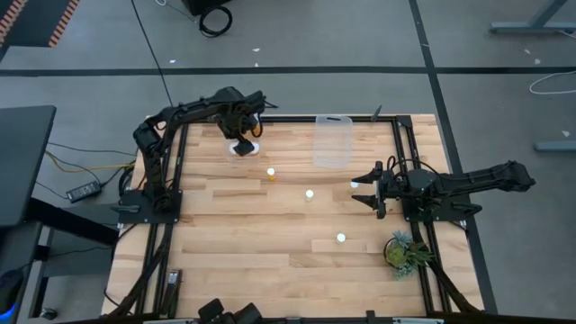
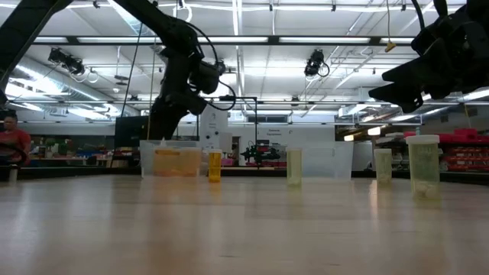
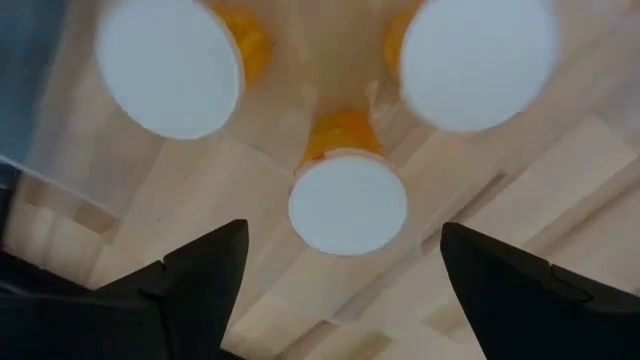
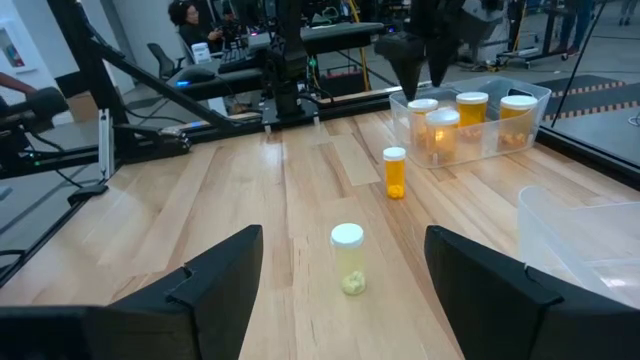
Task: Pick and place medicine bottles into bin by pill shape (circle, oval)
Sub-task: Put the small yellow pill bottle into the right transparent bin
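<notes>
Over the far-left clear bin, the left gripper is hanging wide above three binned bottles, apparently releasing one, while the right gripper is waiting wide near an uncollected pale bottle, probably next.

A small green potted plant sits near the right front corner of the pale wooden surface. On the grey floor to the left lie a black power brick and yellow cables. Beyond the surface, a person in red sits at the room's far left.
</notes>
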### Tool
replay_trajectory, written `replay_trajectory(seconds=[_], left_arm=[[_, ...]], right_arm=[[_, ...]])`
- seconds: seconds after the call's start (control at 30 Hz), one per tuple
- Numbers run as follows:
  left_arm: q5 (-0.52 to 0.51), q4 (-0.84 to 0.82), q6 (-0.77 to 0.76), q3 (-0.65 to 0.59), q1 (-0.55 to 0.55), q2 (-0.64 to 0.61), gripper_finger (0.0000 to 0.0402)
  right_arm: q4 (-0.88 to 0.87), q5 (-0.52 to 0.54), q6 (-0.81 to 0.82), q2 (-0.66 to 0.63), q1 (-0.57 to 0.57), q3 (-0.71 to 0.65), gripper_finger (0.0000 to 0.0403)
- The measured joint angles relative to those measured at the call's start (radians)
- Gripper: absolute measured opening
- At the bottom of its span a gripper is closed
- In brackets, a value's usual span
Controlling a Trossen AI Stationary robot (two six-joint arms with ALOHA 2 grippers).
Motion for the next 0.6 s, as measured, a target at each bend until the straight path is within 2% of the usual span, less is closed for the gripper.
replay_trajectory(seconds=[0.37,0.6], left_arm=[[-0.005,-0.050,0.056,0.203,-0.076,-0.002,0.0341],[-0.057,-0.044,0.075,0.246,-0.152,-0.098,0.0341]], right_arm=[[0.000,0.000,0.000,0.000,0.000,0.000,0.0284],[0.000,0.000,0.000,0.000,0.000,0.000,0.0284]])
